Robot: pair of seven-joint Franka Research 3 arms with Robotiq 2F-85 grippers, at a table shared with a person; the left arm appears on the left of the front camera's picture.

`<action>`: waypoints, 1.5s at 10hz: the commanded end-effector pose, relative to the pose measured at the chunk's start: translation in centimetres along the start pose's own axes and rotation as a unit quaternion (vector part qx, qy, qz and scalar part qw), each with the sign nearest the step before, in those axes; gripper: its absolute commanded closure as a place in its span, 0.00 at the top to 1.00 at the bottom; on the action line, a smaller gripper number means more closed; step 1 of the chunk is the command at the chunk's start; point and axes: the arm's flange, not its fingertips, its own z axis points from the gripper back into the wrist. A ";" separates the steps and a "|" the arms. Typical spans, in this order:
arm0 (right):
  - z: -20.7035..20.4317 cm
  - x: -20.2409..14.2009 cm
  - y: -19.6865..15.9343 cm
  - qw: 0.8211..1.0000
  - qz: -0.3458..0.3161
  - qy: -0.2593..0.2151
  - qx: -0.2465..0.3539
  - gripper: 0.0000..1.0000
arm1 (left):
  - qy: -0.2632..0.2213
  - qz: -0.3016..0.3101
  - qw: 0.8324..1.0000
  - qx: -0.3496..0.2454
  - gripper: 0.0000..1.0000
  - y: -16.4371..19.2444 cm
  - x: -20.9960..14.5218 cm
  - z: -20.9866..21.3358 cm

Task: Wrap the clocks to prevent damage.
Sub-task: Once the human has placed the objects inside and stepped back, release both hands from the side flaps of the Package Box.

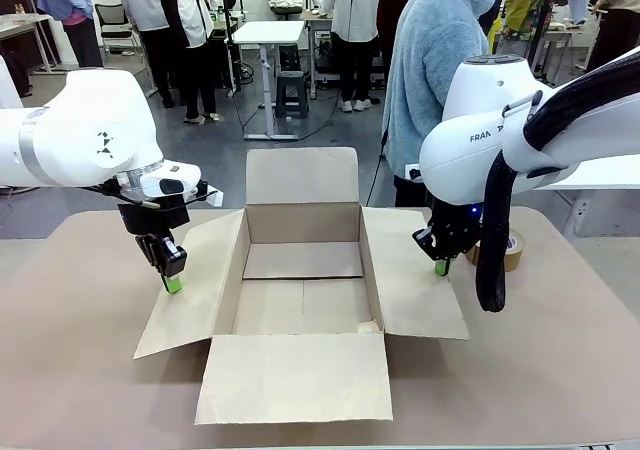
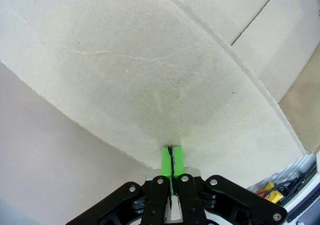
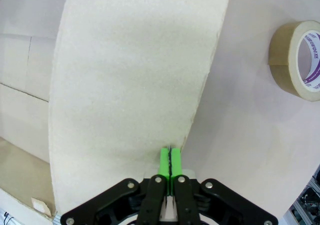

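An open cardboard box stands mid-table with all its flaps spread and nothing inside. The clocks are out of view. My left gripper is shut with nothing in it. It points down at the outer edge of the box's left flap. In the left wrist view the closed green tips sit right at that flap. My right gripper is also shut and empty, its tips down on the outer edge of the right flap.
A brown tape roll lies on the table just right of my right gripper, seen also in the right wrist view. A person in a light blue sweater stands at the far side. The front flap lies flat towards me.
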 end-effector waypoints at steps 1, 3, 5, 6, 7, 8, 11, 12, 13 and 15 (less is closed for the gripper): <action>0.0 0.0 0.0 1.000 -0.011 0.000 0.000 0.01 | -0.002 0.000 1.000 -0.003 0.00 0.0 0.0 0.0; 0.0 0.0 0.0 1.000 -0.011 0.000 0.000 0.01 | -0.002 0.000 1.000 -0.003 0.00 0.0 0.0 0.0; 0.0 0.0 0.0 1.000 -0.011 0.000 0.000 0.01 | -0.002 0.000 1.000 -0.003 0.00 0.0 0.0 0.0; 0.0 0.0 0.0 1.000 -0.011 0.000 0.000 0.01 | -0.002 0.000 1.000 -0.003 0.00 0.0 0.0 0.0; 0.0 0.0 0.0 1.000 -0.011 0.000 0.000 0.01 | -0.002 0.000 1.000 -0.003 0.00 0.0 0.0 0.0; 0.0 0.0 0.0 1.000 -0.011 0.000 0.000 0.01 | -0.002 0.000 1.000 -0.003 0.00 0.0 0.0 0.0; 0.0 0.0 0.0 1.000 -0.011 0.000 0.000 0.01 | -0.002 0.000 1.000 -0.003 0.00 0.0 0.0 0.0; 0.0 0.0 0.0 1.000 -0.011 0.000 0.000 0.01 | -0.002 0.000 1.000 -0.003 0.00 0.0 0.0 0.0; 0.0 0.0 0.0 1.000 -0.011 0.000 0.000 0.01 | -0.002 0.000 1.000 -0.003 0.00 0.0 0.0 0.0; 0.0 0.0 0.0 1.000 -0.011 0.000 0.000 0.01 | -0.002 0.000 1.000 -0.003 0.00 0.0 0.0 0.0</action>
